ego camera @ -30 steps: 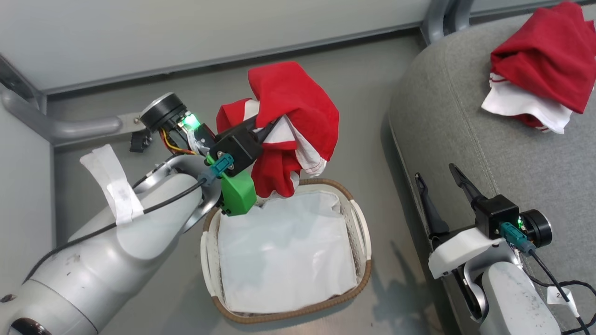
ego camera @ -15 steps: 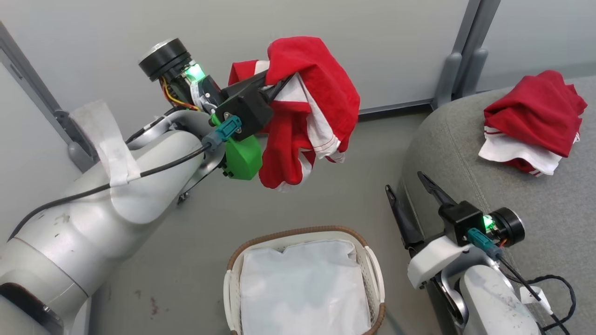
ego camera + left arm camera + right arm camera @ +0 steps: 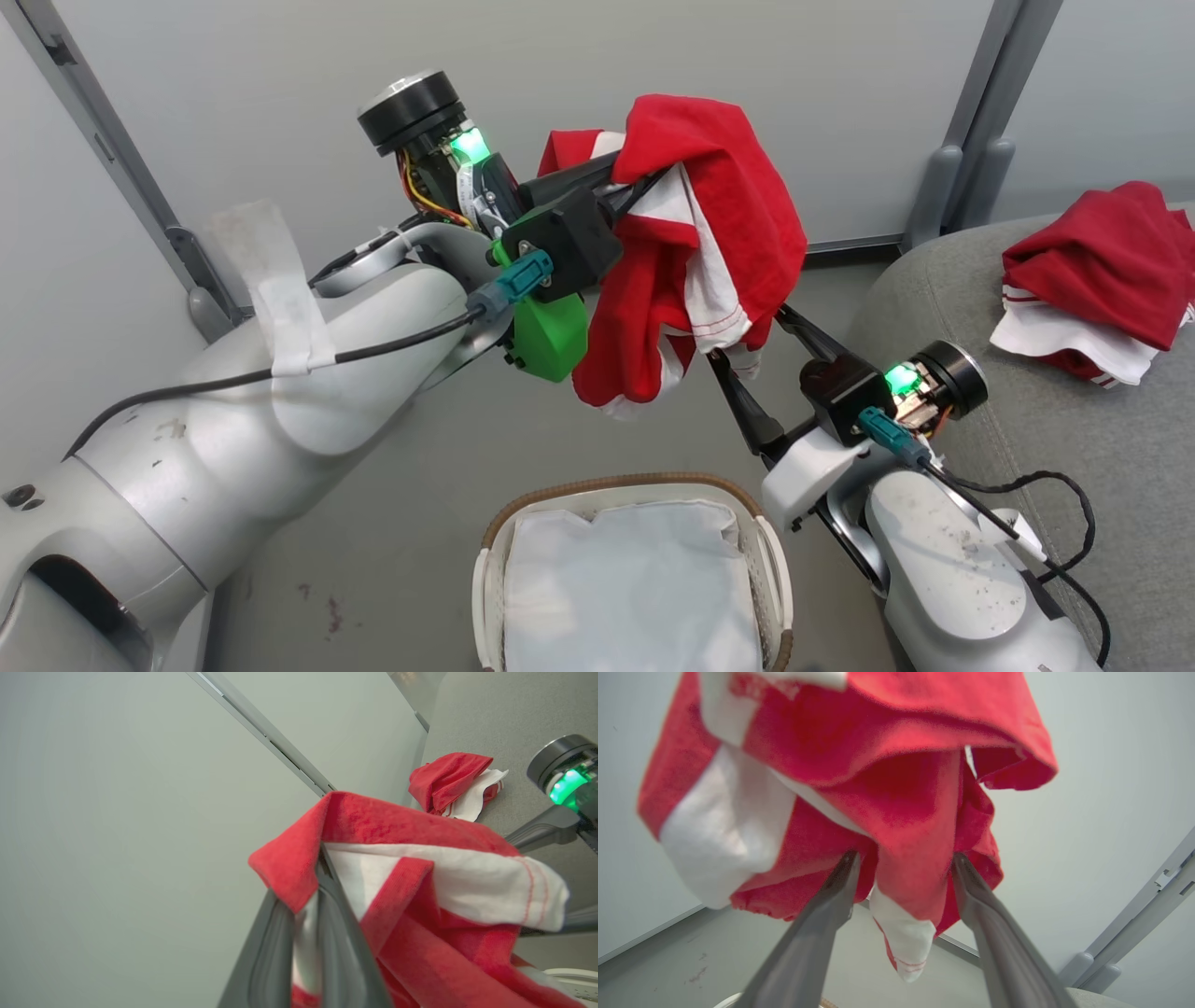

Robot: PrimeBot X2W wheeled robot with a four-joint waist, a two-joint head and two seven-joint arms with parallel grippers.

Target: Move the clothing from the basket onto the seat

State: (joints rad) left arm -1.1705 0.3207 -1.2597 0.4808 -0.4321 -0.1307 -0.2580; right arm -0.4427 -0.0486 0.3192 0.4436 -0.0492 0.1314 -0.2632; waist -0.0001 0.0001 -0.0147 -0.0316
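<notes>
First red garment [image 3: 1102, 261] lies on seat [image 3: 1074, 448], upper right. Second garment [image 3: 719, 187] aloft, frame centre, pinched in left claw [image 3: 653, 177]; right claw [image 3: 747, 336] spread, straddling its hanging tail. Basket [image 3: 777, 560], bottom centre, holds white liner [image 3: 625, 588], no red. Remaining: carry across, release.

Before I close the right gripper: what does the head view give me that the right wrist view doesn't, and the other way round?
Head view: the left gripper, shut on the hanging red-and-white fabric garment, and the second red-and-white garment lying on the grey woven sofa seat.
Right wrist view: the hanging garment's underside, with a white-tipped fold dangling between the fingers of the open right gripper.
Both: the hanging garment, and the right gripper open at its lower hem.
</notes>
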